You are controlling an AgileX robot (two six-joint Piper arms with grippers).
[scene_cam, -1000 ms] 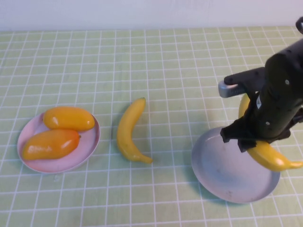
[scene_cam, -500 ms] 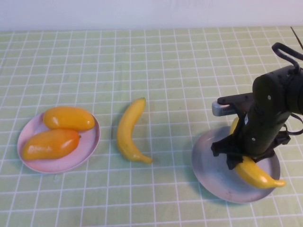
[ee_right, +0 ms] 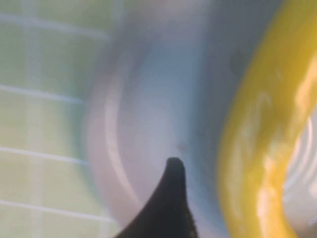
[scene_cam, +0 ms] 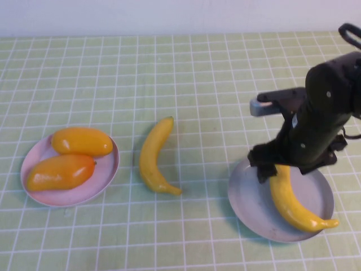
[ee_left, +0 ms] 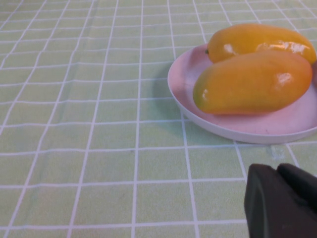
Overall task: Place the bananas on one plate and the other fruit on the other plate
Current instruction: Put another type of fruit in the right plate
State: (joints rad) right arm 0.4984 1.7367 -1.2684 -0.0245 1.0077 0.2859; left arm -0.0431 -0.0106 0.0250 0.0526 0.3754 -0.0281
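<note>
R gripper (scene_cam: 274, 167) spread just above a banana (scene_cam: 290, 200) lying on grey-blue plate (scene_cam: 248, 203), sorted w/ bananas' plate. L gripper (ee_left: 282, 198), pressed together, parked near pink plate (ee_left: 237, 130).

Even, bright light falls on the checked tablecloth (scene_cam: 186, 79), with soft short shadows beside the loose banana (scene_cam: 153, 158) and grey-blue plate (scene_cam: 248, 203). White glare spots sit on the mangoes (ee_left: 253, 82). The right wrist view is heavily blurred, perhaps by motion.
</note>
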